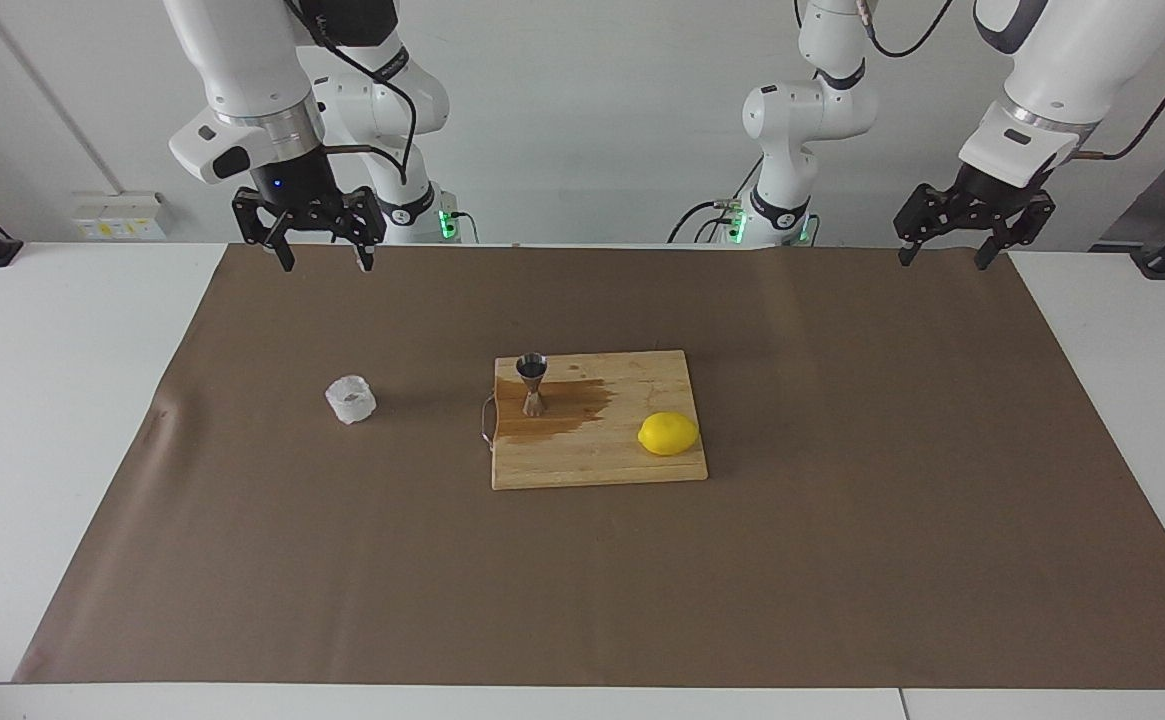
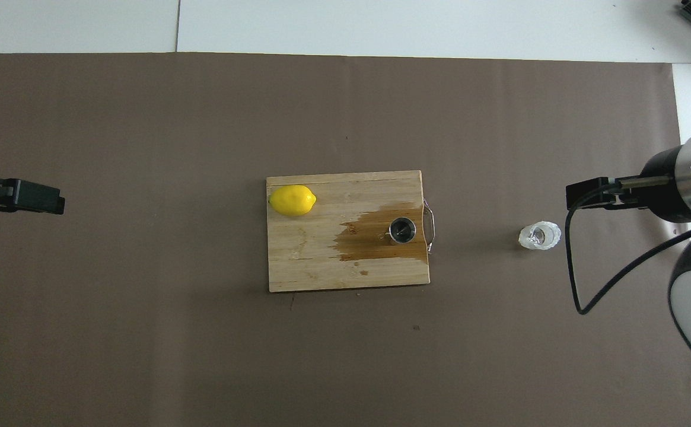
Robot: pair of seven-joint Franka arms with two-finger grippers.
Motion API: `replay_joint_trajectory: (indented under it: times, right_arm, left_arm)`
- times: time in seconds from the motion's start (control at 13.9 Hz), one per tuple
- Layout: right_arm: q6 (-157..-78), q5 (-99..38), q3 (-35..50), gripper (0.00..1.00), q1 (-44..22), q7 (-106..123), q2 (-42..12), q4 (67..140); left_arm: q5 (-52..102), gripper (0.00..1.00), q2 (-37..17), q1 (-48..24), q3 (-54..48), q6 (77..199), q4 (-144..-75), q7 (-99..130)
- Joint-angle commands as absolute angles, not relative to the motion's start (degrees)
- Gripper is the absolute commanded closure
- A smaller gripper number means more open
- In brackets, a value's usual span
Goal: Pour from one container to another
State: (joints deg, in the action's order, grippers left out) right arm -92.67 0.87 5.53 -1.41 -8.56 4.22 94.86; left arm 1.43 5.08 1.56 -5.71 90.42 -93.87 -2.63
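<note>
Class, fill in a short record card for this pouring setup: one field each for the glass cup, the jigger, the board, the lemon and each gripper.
glass cup: upright on the brown paper, beside the cutting board, toward the right arm's end
jigger: upright on the board's wet patch
cutting board: wooden, mid-table, dark wet stain around the jigger
lemon: on the board, toward the left arm's end
right gripper: raised, jaws open, holding nothing, over the glass cup's end of the paper
left gripper: raised, jaws open, waiting
</note>
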Motion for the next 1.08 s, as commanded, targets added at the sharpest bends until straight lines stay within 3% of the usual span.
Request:
replay_joint_trajectory:
  times: [0.0, 1.0]
  right_arm:
    - [-91.1, 3.1, 3.9, 0.00, -3.1, -12.0, 3.6, 93.8]
    - [-88.9, 2.2, 1.0, 0.00, -5.1, -15.0, 4.3, 94.7]
  left_arm:
    - [1.8, 0.00, 6.1, 1.2, -5.3, 91.0, -95.0, -2.4]
    - [1.8, 0.00, 6.1, 1.2, -5.3, 91.0, -94.9, -2.4]
